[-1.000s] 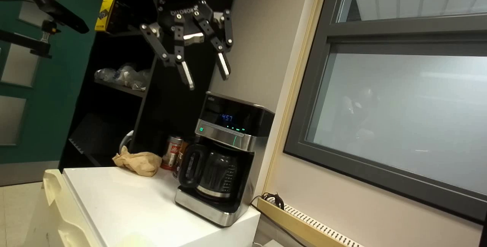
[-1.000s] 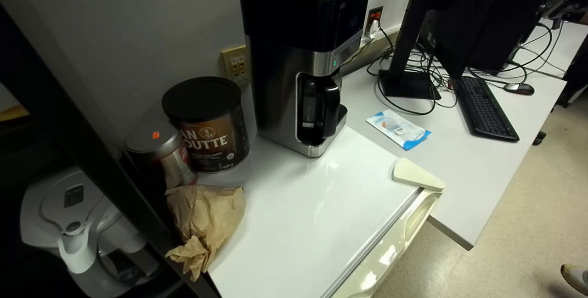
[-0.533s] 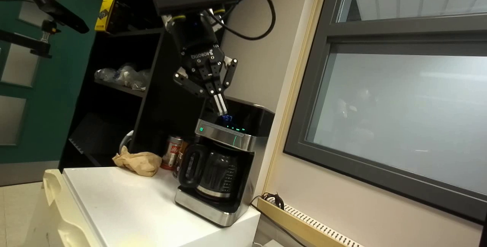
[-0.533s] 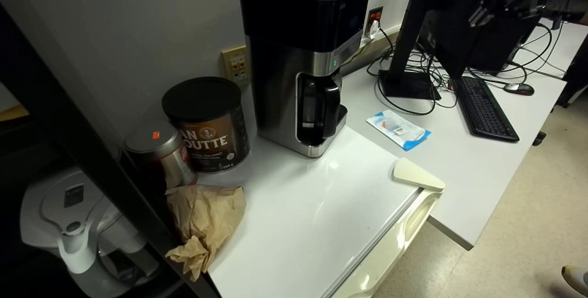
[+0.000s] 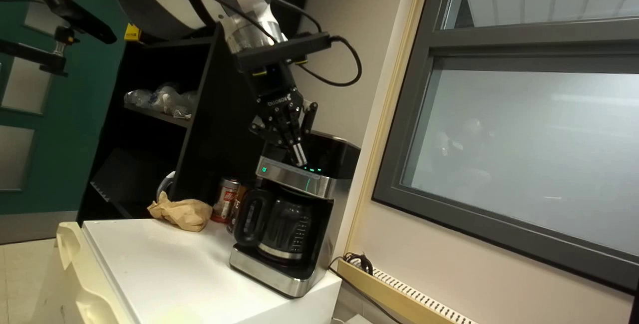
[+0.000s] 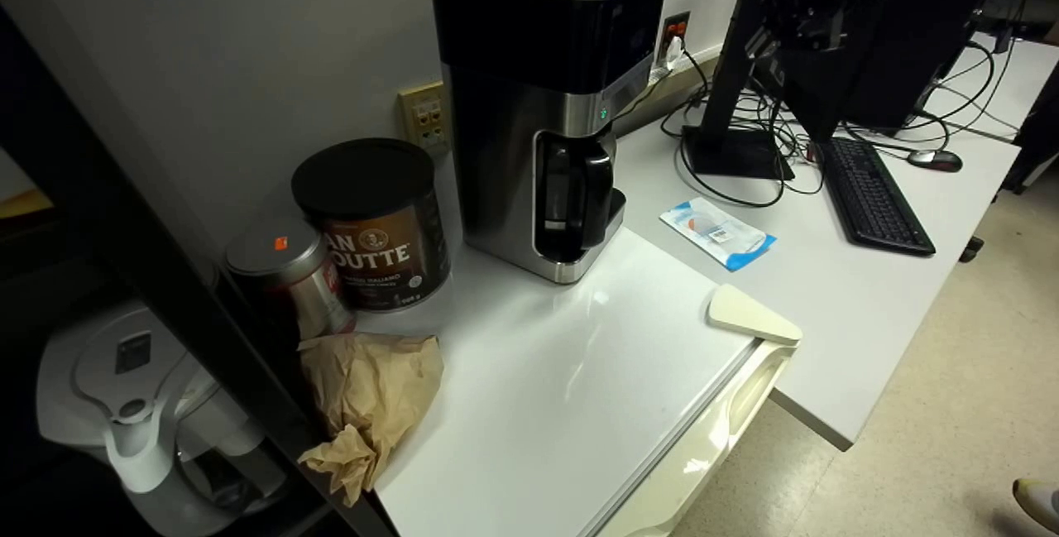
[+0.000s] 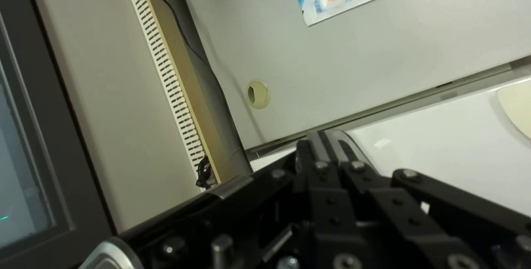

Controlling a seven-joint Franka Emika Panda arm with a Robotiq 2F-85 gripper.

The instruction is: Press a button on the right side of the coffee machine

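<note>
In an exterior view, a crumpled brown paper bag (image 5: 180, 212) is laid on the white drawer unit (image 5: 164, 269), with an illy can (image 5: 225, 200) stood just to its right. Next, the black-and-silver drip coffee maker (image 5: 302, 180) is set upright on the same top, its dark glass carafe (image 5: 288, 226) seated inside. The gripper (image 5: 299, 156) is angled down before the upper front, jaws closed and nothing held; in an exterior view, a gap is seen between the fingertips (image 6: 757, 42) and the coffee maker. Farthest right, a grey-framed window (image 5: 519, 164) is seen.
</note>
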